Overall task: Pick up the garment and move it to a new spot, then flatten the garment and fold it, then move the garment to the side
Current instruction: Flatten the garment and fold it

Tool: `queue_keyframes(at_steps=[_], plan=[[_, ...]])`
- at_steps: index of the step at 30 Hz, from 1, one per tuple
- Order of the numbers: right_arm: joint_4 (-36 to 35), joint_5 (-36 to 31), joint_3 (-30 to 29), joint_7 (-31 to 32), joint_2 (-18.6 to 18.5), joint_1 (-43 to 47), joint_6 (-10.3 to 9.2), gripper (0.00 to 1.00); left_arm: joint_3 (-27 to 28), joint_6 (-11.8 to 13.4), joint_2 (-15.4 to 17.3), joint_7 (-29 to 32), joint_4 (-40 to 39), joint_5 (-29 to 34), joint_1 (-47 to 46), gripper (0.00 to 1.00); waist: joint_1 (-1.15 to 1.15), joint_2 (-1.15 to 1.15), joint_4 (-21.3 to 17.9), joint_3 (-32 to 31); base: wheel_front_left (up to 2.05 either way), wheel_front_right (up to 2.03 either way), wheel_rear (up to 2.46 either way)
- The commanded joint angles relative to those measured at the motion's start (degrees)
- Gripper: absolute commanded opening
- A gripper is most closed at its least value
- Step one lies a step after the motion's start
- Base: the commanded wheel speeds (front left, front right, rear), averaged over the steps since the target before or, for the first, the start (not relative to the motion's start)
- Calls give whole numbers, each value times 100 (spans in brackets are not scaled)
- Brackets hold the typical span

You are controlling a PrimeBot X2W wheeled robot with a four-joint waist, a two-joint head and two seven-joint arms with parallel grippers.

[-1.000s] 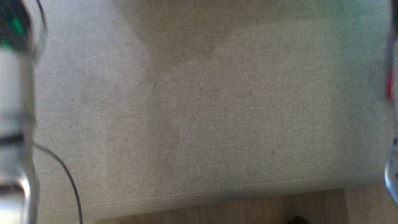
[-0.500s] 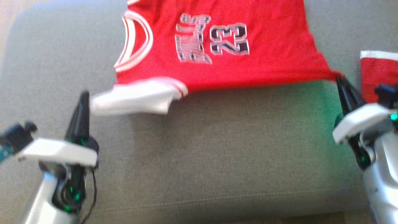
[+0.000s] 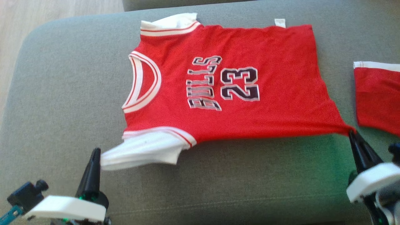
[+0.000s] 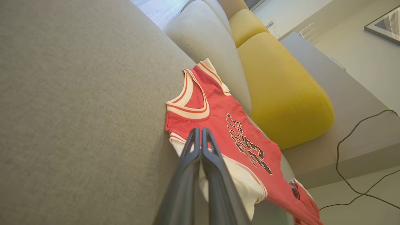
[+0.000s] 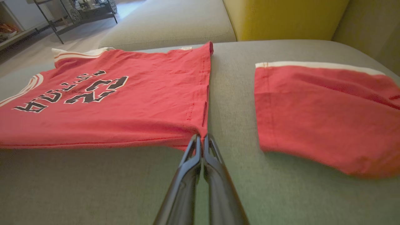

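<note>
Garment (image 3: 250,78) flat on sofa (image 3: 218,187); left tool (image 3: 96,152), right tool (image 3: 352,132) grip near edge.

jersey (image 3: 275,56): red knit cloth, matt and soft, with fine wrinkles.
sleeve trim (image 3: 147,150): white cloth, matt.
lettering (image 3: 239,84): flat print lying smooth on the cloth.
sofa seat (image 3: 62,93): grey woven fabric with a coarse visible weave, matt, and a stitched seam along the near edge.
yellow cushion (image 4: 281,87): finely woven cloth, matt.
red piece (image 3: 375,93), far right: similar matt red cloth with a white hem.
left gripper (image 4: 200,129) and right gripper (image 5: 201,136): dark, smooth fingers with a dull sheen, plastic-looking.
housing (image 3: 65,207): white, smooth, plastic-looking.
floor (image 3: 62,9): pale wood look, smooth.
</note>
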Motion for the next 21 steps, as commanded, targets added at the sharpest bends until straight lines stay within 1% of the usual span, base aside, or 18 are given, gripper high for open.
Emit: queue_keyframes(at_steps=[1, 5, 9, 14, 17, 21], plan=[[-298, -36, 28, 40, -78, -16, -2, 0, 273, 57, 69, 7, -258, -30, -134, 0, 1, 0, -8, 3, 0, 0, 0], [-897, -83, -130, 316, 118, 292, -2, 0, 248, 244, 6, 118, -679, -143, 5, 0, 1, 0, -54, 8, 0, 0, 0], [-1014, -152, -159, 488, 194, 159, -2, 0, 162, 342, -131, 250, -698, -212, -362, 0, 1, 0, -88, 4, 0, 0, 0], [-616, -236, -119, 504, 191, -344, -2, 0, 88, 359, -385, 326, -220, -234, -1281, 0, 1, 0, -105, 113, 0, 0, 0], [-247, -226, -87, 472, 183, -728, -2, 0, 100, 286, -518, 292, 213, -227, -1870, 0, 1, 0, -130, 240, 0, 0, 0], [315, -205, 3, 348, 97, -1302, -2, 0, 126, 136, -618, 233, 859, -188, -2595, 0, 1, 0, -172, 471, 0, 0, 0]])
